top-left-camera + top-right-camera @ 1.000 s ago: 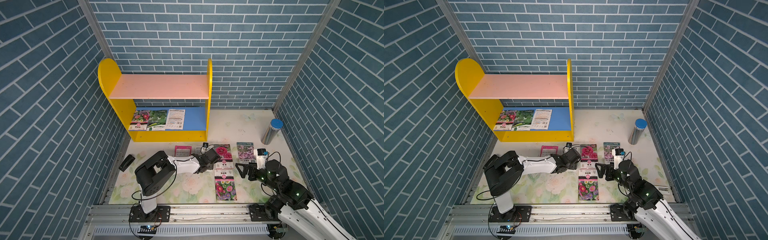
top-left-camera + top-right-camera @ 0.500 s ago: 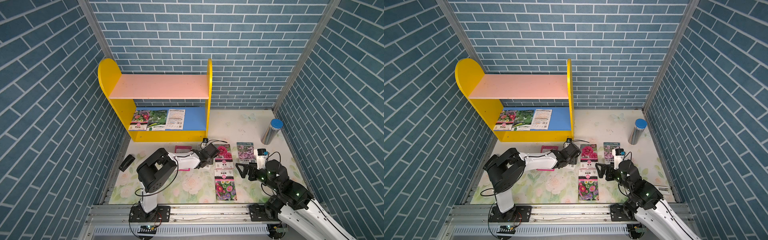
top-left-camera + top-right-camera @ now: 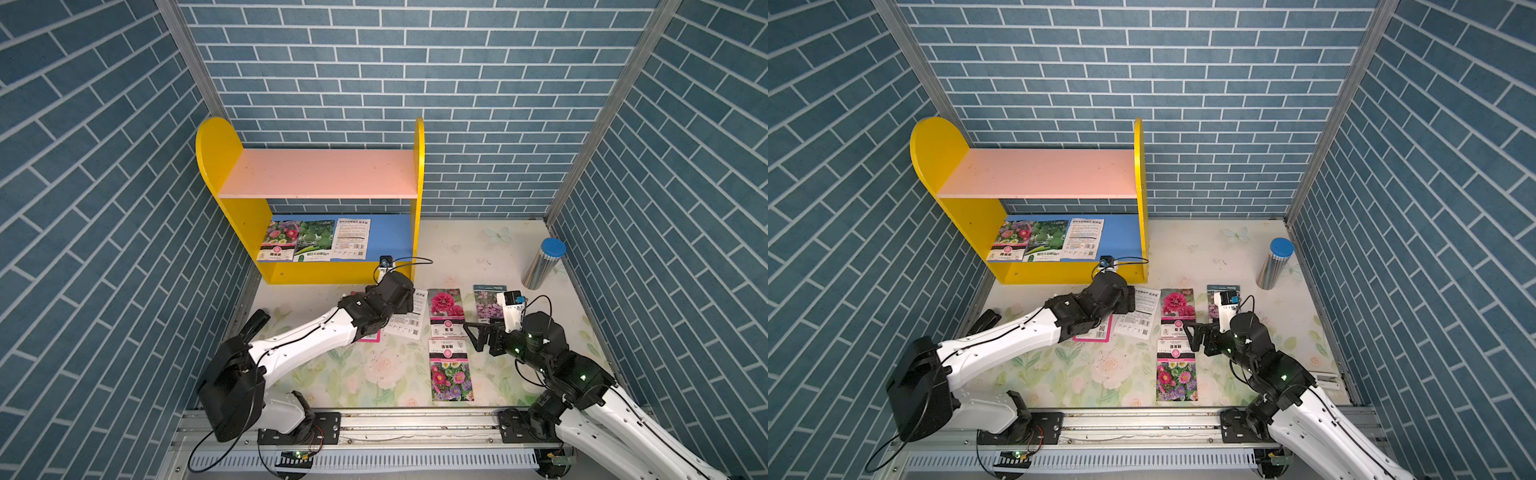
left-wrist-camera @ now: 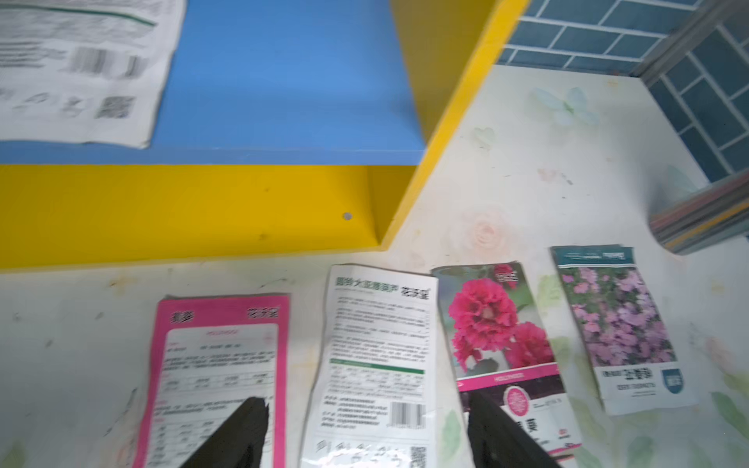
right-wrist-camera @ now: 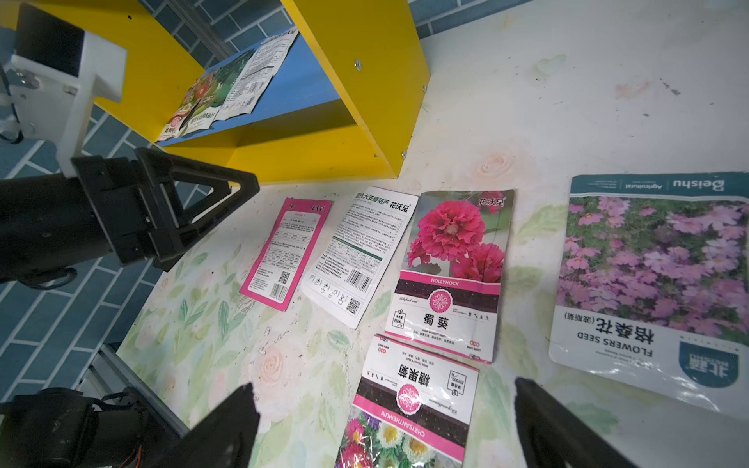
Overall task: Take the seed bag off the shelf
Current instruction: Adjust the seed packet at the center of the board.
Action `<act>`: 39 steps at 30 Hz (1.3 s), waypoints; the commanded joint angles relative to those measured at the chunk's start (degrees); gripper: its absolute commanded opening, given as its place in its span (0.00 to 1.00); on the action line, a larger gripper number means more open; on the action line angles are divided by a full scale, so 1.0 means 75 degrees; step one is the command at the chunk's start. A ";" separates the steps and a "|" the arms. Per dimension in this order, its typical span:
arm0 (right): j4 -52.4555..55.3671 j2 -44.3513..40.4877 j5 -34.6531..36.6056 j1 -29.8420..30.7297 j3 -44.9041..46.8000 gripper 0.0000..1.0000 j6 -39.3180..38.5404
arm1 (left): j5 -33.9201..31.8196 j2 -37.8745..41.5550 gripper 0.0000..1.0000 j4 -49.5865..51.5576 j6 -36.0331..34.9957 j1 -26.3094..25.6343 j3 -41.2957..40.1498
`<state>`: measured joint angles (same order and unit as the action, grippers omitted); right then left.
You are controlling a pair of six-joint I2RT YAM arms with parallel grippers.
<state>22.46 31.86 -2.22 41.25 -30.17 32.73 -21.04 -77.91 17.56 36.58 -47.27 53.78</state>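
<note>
Nearest, the black right gripper [image 5: 385,385] is hanging spread wide. The black left gripper [image 4: 367,399] is hovering spread too (pinching nothing) over loose paper packets [image 3: 446,305]. At 11 o'clock, three flat printed seed bags [image 3: 313,241] are lying on the blue lower board [image 3: 392,239] of the yellow-sided wooden shelf [image 3: 216,158]. Their long axes are pointing to 12 o'clock and their near ends are reaching the front edge. Bare board is lying open at their 3 o'clock.

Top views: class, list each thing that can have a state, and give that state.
Yellow wooden shelf: upright; pink upper board bare.
Three seed bags on its blue lower board: lying flat.
Left hand: open, above white printed seed bag.
Right hand: open, empty.
Silver tube with blue cap: upright, capped.
</note>
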 commanded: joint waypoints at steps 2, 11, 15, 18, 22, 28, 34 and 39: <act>-0.0581 0.0243 -0.0169 0.0031 -0.0036 1.00 -0.0378 | 0.0016 0.0414 0.82 0.0535 0.0043 0.0590 -0.0977; -0.0774 0.0462 -0.0242 0.0035 -0.0051 1.00 -0.0391 | 0.0176 -0.0220 0.79 0.0257 0.0057 0.0935 -0.1564; -0.0666 0.0488 -0.0246 0.0031 -0.0090 1.00 -0.0435 | 0.0250 -0.0716 0.79 0.0011 -0.0012 0.0957 -0.1655; -0.0626 0.0477 -0.0227 0.0029 -0.0099 1.00 -0.0450 | 0.0293 -0.1081 0.79 -0.0171 -0.0034 0.1015 -0.1672; -0.0639 0.0489 -0.0181 0.0028 -0.0067 1.00 -0.0461 | 0.0379 -0.1482 0.78 -0.0429 -0.0049 0.1040 -0.1686; -0.0689 0.0530 -0.0174 0.0031 0.0010 1.00 -0.0462 | 0.0234 -0.1981 0.77 -0.0615 -0.0253 0.1187 -0.1478; -0.0645 0.0510 -0.0158 0.0019 0.0009 1.00 -0.0462 | 0.0226 -0.2345 0.76 -0.0768 -0.0446 0.1455 -0.1182; -0.0606 0.0477 -0.0195 0.0031 -0.0045 1.00 -0.0473 | 0.0408 -0.2012 0.76 -0.0523 -0.0453 0.1462 -0.0880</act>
<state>18.20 35.79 -3.73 41.25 -30.15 31.00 -18.68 -94.28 11.11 34.00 -36.64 45.67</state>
